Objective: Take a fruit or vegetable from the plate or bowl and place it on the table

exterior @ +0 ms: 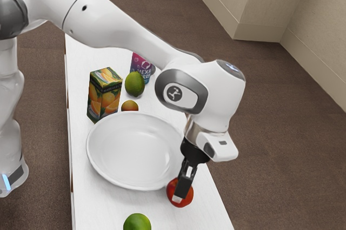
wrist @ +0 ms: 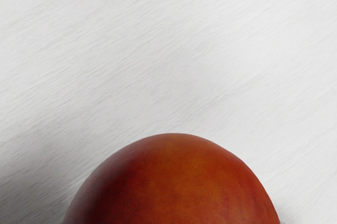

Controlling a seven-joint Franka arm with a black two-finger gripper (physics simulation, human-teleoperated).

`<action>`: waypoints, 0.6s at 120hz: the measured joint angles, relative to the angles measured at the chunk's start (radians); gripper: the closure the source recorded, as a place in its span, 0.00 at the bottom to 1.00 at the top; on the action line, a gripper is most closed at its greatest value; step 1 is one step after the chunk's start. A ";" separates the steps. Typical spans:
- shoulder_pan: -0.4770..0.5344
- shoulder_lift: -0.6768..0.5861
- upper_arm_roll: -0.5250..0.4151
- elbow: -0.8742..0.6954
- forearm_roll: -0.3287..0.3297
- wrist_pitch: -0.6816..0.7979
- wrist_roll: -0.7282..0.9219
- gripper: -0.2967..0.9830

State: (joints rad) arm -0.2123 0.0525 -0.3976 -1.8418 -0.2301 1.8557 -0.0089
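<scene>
Beside the white plate (exterior: 132,151), on the side toward the exterior view's lower right, is a red fruit (exterior: 187,198). My gripper (exterior: 179,196) points down at the fruit and overlaps it in the exterior view. From this side, its grip on the fruit cannot be made out. In the wrist view the same fruit (wrist: 176,182), orange-red and rounded, bulges up large from the lower edge, with the white table (wrist: 158,50) beyond it. Whether the fruit touches the table is unclear. Nothing lies on the visible part of the plate.
A green fruit (exterior: 137,223) sits near the exterior view's bottom edge. Behind the plate stand an orange juice carton (exterior: 104,96), a green fruit (exterior: 134,84), a small orange-red fruit (exterior: 130,106) and a purple package (exterior: 142,67). The table's edge (exterior: 219,196) runs past the gripper.
</scene>
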 joint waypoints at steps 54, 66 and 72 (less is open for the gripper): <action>-0.013 -0.021 0.021 0.013 0.135 -0.036 0.011 0.24; -0.315 -0.070 0.364 0.189 0.219 -0.177 0.109 0.24; -0.392 -0.070 0.477 0.305 0.242 -0.197 0.218 0.24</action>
State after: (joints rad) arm -0.6046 -0.0178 0.0794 -1.5368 0.0124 1.6584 0.2096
